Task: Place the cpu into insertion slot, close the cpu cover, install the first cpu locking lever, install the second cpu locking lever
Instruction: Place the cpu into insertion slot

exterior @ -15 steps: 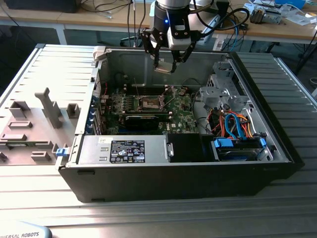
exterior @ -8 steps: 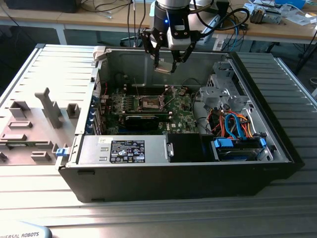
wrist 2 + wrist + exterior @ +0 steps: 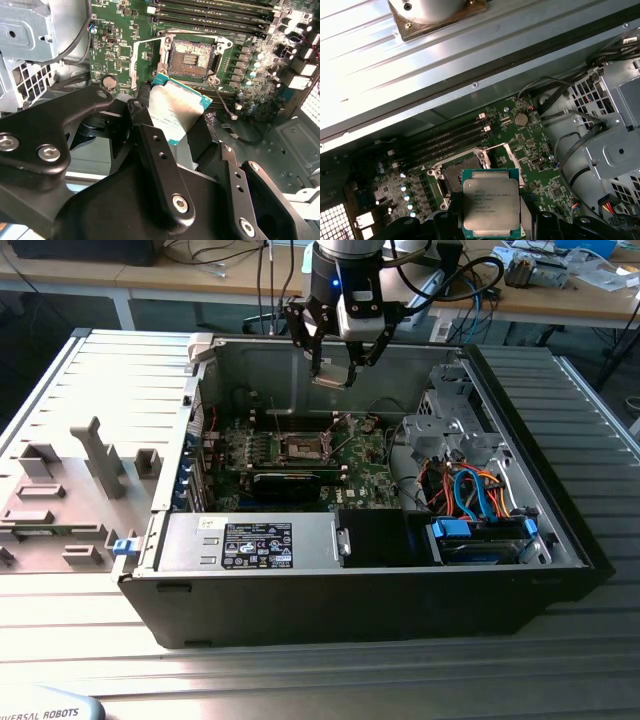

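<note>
Currently, in the exterior view, the hand [image 3: 333, 370], clamped on the cpu [image 3: 491, 202], hovers at the insertion slot's [image 3: 303, 447] one o'clock; seating needs squaring.

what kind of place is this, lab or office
Probably a robotics lab or test workshop: an open computer case lies on a ribbed metal table, the gripper holds the cpu above its green motherboard, and cable-strewn desks stand behind.

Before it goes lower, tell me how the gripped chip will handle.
The chip is a thin flat square with a metal top: probably stiff and light. That smooth top may be slippery. Pinched at its edges by the gripper, it could tilt.
</note>
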`<state>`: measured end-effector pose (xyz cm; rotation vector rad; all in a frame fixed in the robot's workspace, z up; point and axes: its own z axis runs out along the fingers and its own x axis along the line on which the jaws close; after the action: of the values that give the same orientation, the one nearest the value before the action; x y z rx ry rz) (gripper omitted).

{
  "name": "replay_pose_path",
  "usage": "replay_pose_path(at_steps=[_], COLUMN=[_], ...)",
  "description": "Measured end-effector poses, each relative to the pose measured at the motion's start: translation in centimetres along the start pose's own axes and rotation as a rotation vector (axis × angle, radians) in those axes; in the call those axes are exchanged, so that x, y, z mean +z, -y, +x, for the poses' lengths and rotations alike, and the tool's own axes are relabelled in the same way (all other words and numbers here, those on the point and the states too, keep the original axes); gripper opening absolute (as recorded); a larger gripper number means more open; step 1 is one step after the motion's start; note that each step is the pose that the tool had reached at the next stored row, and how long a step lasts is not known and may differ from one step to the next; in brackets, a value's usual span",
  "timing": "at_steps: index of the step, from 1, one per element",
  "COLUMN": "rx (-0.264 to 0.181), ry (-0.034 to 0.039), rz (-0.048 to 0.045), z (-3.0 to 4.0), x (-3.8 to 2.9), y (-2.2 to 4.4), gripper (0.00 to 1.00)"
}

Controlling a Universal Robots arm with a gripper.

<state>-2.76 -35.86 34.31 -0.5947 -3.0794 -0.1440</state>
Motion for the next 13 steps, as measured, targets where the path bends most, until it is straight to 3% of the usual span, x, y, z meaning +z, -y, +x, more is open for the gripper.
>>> replay_pose_path(at_steps=[13], rx=[0.007], ry=[0.0006], rz=[-0.0001], z=[0.0], x=[0.0], y=[0.0], gripper=[0.54])
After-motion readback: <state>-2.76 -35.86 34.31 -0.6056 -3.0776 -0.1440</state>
